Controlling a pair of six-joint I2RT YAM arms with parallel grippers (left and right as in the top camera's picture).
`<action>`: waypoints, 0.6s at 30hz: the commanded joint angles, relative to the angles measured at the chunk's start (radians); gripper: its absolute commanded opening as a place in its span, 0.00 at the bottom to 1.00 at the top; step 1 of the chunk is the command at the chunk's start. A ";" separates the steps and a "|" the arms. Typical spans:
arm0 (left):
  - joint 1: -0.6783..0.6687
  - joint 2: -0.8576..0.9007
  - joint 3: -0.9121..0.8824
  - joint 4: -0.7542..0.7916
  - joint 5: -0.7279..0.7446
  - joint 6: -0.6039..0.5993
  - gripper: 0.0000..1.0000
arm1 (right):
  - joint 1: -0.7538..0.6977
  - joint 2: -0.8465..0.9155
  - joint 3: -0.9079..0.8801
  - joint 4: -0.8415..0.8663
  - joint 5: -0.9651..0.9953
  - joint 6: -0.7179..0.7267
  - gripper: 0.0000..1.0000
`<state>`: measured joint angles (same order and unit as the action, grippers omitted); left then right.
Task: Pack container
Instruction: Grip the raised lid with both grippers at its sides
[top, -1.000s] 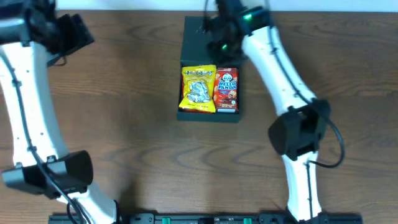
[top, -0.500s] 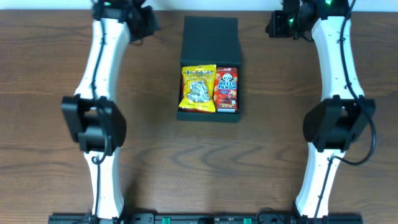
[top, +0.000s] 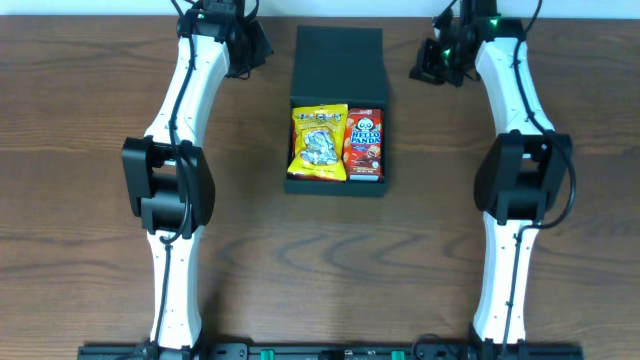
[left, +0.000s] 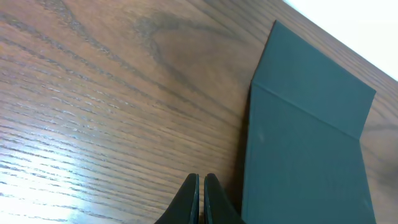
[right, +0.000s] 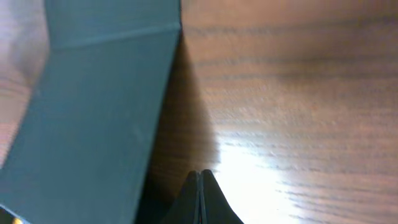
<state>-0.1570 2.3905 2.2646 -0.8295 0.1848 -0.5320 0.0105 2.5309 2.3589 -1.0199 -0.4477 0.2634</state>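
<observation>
The container (top: 336, 185), a matte, dark teal-green box with rigid, straight walls and square corners, sits at the middle of the far half of the wood-grain bench (top: 300, 260). Its flap lid (top: 340, 60) lies folded back flat towards the far edge, joined to the box along a crisp crease. Two snacks lie side by side inside the box: a glossy, crinkled yellow bag (top: 319, 142) on the robot's left and a smooth red packet (top: 364, 143) printed "Hello Panda" on its right, their edges touching.

The left hand (top: 258, 48) hovers near the lid's left edge. In the left wrist view its two slim black fingers (left: 191, 200) are pressed together with nothing between them, just beside the lid's flat, plain surface.

The right hand (top: 420, 70) is beside the lid's right edge, a little apart from it. In the right wrist view its tapered fingers (right: 205, 190) are likewise closed tight and empty, above the bare brown bench, which shows a bright sheen.
</observation>
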 joint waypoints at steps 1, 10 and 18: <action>0.007 0.037 -0.003 0.001 0.001 -0.014 0.06 | 0.010 -0.025 0.009 0.031 0.030 0.009 0.02; 0.018 0.140 -0.003 0.076 0.159 -0.019 0.06 | 0.042 0.029 0.009 0.080 -0.039 -0.006 0.02; 0.023 0.203 -0.003 0.109 0.277 -0.034 0.06 | 0.037 0.090 0.009 0.088 -0.132 -0.006 0.01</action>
<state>-0.1383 2.5668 2.2646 -0.7231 0.4061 -0.5529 0.0490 2.5912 2.3589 -0.9298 -0.5297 0.2630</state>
